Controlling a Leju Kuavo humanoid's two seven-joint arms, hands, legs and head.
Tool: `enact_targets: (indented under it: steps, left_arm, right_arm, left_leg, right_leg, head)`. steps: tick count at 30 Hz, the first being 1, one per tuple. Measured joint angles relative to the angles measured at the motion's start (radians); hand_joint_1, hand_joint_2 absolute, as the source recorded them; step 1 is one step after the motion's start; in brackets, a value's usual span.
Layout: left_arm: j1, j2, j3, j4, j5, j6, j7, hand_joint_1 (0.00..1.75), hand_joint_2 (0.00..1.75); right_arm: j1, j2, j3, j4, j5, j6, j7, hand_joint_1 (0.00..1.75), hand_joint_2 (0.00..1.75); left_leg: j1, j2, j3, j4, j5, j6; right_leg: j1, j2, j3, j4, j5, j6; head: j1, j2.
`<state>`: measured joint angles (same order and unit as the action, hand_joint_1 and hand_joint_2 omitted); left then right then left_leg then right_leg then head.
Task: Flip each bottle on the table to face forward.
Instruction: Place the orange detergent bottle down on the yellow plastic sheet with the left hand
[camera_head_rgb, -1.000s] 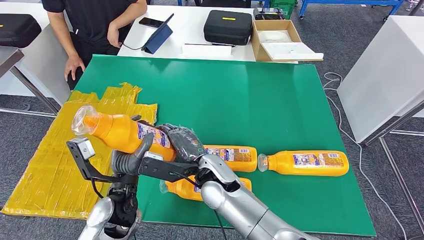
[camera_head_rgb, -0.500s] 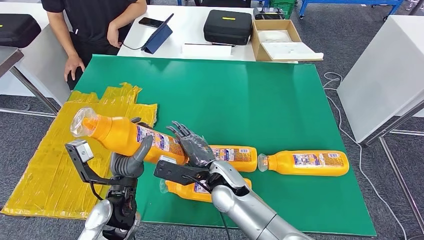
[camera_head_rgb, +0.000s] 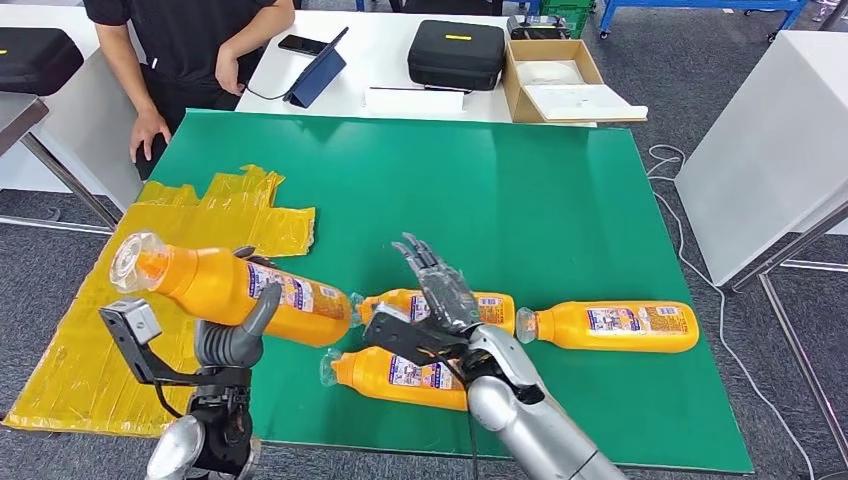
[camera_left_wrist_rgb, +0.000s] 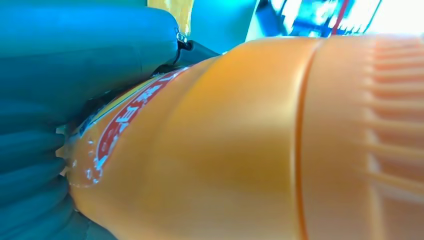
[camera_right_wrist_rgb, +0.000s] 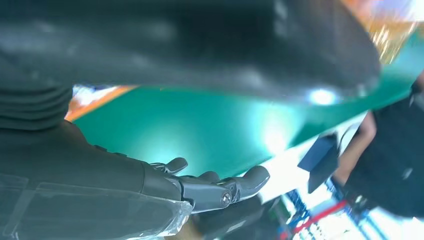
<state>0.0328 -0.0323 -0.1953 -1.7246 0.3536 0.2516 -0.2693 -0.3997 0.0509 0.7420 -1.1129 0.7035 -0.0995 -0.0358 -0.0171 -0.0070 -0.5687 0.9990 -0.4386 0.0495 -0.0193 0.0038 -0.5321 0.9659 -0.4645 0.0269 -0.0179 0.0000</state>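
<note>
Your left hand (camera_head_rgb: 232, 335) is gripping 1 orange bottle (camera_head_rgb: 225, 287) around its labelled body, holding it tilted above the table's (camera_head_rgb: 520, 190) near left edge with its cap end pointing out over the yellow sheet (camera_head_rgb: 90, 330). Your right hand (camera_head_rgb: 440, 290) is hovering with fingers spread and holding nothing, just above the 2 lying bottles (camera_head_rgb: 400, 375), while a 3rd bottle (camera_head_rgb: 610, 326) is lying to its right.
</note>
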Motion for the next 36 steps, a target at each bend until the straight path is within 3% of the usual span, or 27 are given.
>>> enact_targets:
  steps: [4,9,13,16,22,27,36]
  left_arm:
    - [0.026,0.025,0.079,-0.002,-0.216,0.039,0.002,1.75,1.75]
    - [0.018,0.084,0.17,0.031,-0.654,0.168,-0.018,1.75,1.75]
    - [-0.023,0.145,0.18,0.107,-1.105,0.334,0.01,1.75,1.75]
    - [-0.051,0.179,0.167,0.179,-1.343,0.405,0.052,1.75,1.75]
    - [-0.078,0.216,0.128,0.273,-1.505,0.438,0.099,1.75,1.75]
    - [-0.129,0.239,0.066,0.359,-1.739,0.439,0.158,1.75,1.75]
    - [-0.175,0.252,0.004,0.451,-1.769,0.44,0.173,1.75,1.75]
  right_arm:
    - [0.09,-0.059,-0.125,-0.201,-0.041,0.049,-0.022,0.0,0.0]
    - [0.211,-0.131,-0.321,-0.482,-0.08,0.128,-0.081,0.0,0.0]
    - [0.257,-0.195,-0.41,-0.596,-0.109,0.15,-0.121,0.0,0.0]
    - [0.258,-0.23,-0.433,-0.618,-0.139,0.151,-0.136,0.0,0.0]
    - [0.243,-0.263,-0.438,-0.619,-0.161,0.151,-0.137,0.0,0.0]
    - [0.224,-0.275,-0.437,-0.619,-0.168,0.152,-0.121,0.0,0.0]
    - [0.221,-0.287,-0.436,-0.618,-0.169,0.152,-0.119,0.0,0.0]
  left_leg:
    - [0.0,-0.002,-0.001,0.0,0.0,0.0]
    - [0.0,-0.002,-0.002,0.0,0.0,0.0]
    - [0.0,-0.001,-0.002,0.0,0.0,0.0]
    - [0.0,0.001,-0.001,0.0,0.0,0.0]
    - [0.0,0.001,-0.001,0.0,0.001,0.0]
    - [-0.001,0.0,-0.002,0.0,0.001,0.0]
    - [-0.001,0.002,-0.002,0.0,0.001,0.0]
  right_leg:
    - [0.0,0.0,-0.002,0.0,0.0,0.0]
    - [0.0,0.0,-0.004,0.0,0.0,0.0]
    - [0.0,0.0,-0.003,0.0,0.001,0.0]
    - [0.0,0.0,-0.004,0.0,0.002,-0.001]
    - [0.0,0.0,-0.004,0.0,0.003,-0.001]
    - [0.0,0.0,-0.004,0.0,0.003,-0.001]
    - [0.0,0.0,-0.004,0.0,0.004,-0.001]
  head:
    - [0.0,0.0]
    - [0.0,0.0]
    - [0.0,0.0]
    - [0.0,0.0]
    - [0.0,0.0]
    - [0.0,0.0]
    - [0.0,0.0]
